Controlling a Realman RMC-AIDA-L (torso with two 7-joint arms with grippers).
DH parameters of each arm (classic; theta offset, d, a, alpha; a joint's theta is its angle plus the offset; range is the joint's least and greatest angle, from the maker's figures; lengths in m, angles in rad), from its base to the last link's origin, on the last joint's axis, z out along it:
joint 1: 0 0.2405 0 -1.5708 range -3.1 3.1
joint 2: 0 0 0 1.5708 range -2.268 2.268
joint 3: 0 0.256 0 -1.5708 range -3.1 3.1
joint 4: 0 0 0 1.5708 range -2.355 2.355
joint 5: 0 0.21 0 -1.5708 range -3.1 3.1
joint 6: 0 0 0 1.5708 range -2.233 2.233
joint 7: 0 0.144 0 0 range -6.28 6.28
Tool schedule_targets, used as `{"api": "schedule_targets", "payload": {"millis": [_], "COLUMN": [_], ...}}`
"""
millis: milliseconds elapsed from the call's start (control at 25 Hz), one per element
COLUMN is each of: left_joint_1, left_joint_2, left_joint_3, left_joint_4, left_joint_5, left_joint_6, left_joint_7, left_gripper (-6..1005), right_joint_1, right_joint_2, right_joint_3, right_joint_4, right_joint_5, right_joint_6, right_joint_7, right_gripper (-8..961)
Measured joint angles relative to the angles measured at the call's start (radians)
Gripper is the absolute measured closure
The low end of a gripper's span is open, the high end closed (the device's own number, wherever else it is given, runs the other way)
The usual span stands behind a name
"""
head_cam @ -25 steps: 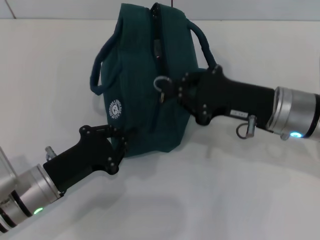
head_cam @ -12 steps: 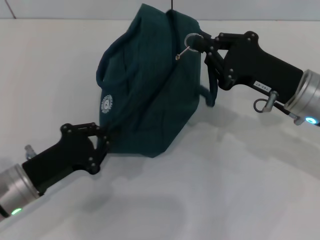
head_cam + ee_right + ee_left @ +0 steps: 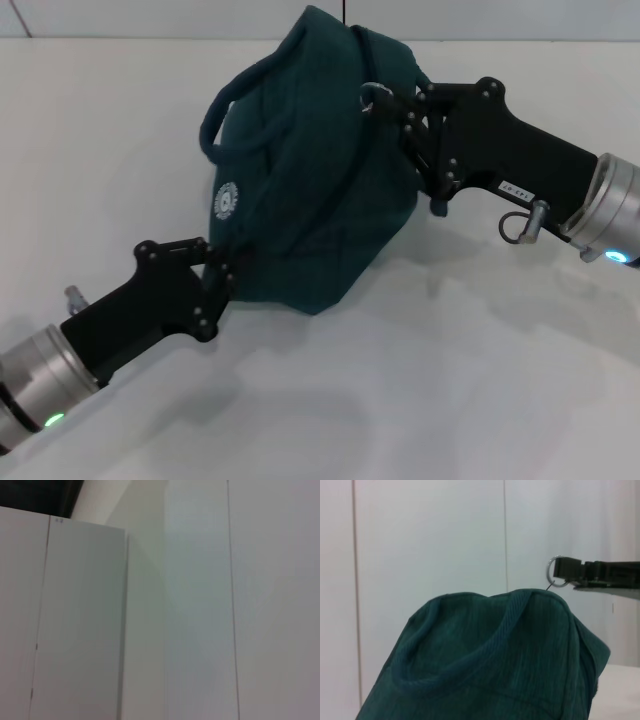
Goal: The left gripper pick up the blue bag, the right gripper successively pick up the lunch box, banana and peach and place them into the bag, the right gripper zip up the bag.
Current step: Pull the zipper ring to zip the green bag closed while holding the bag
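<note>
Right gripper (image 3: 400, 105) clenched on the zipper ring (image 3: 373, 96) at the top of the bag (image 3: 310, 190), upper centre of frame.

The bag leans, its long axis running from lower centre up toward the top edge, zipper seam along the upper right side. The right gripper meets it from the right, fingers pinched on the ring at the seam's upper end. The left gripper (image 3: 222, 282), lower left, grasps the bag's bottom corner and braces it. Lunch box, banana and peach are out of sight, judged to be inside.
</note>
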Motion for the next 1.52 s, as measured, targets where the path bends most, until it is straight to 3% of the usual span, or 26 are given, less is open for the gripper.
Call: {"api": "schedule_targets", "payload": {"millis": [280, 480, 720, 1160, 1520], "left_joint_1": [-0.011, -0.034, -0.147, -0.183, -0.183], "left_joint_2": [-0.011, -0.021, -0.019, -0.02, -0.018], "left_joint_3": [-0.001, 0.006, 0.006, 0.0, 0.006], "left_joint_4": [-0.013, -0.044, -0.141, -0.137, -0.133], "left_joint_5": [-0.006, -0.061, -0.065, -0.076, -0.074], "left_joint_6": [0.083, 0.151, 0.156, 0.135, 0.132], "left_joint_7": [-0.007, -0.014, -0.062, -0.128, -0.118], "left_gripper": [891, 747, 478, 245, 622], "right_joint_1": [-0.001, 0.0, 0.001, -0.007, -0.009], "right_joint_2": [0.0, 0.0, 0.0, 0.0, 0.0], "right_joint_3": [-0.004, -0.005, -0.007, 0.0, 0.002], "right_joint_4": [-0.001, -0.001, -0.004, 0.002, 0.005], "right_joint_5": [0.001, 0.002, 0.002, 0.002, 0.014], "right_joint_6": [-0.001, -0.001, -0.004, -0.033, -0.054], "right_joint_7": [0.001, -0.003, -0.004, -0.011, -0.033], "right_gripper": [935, 935, 935, 935, 934]}}
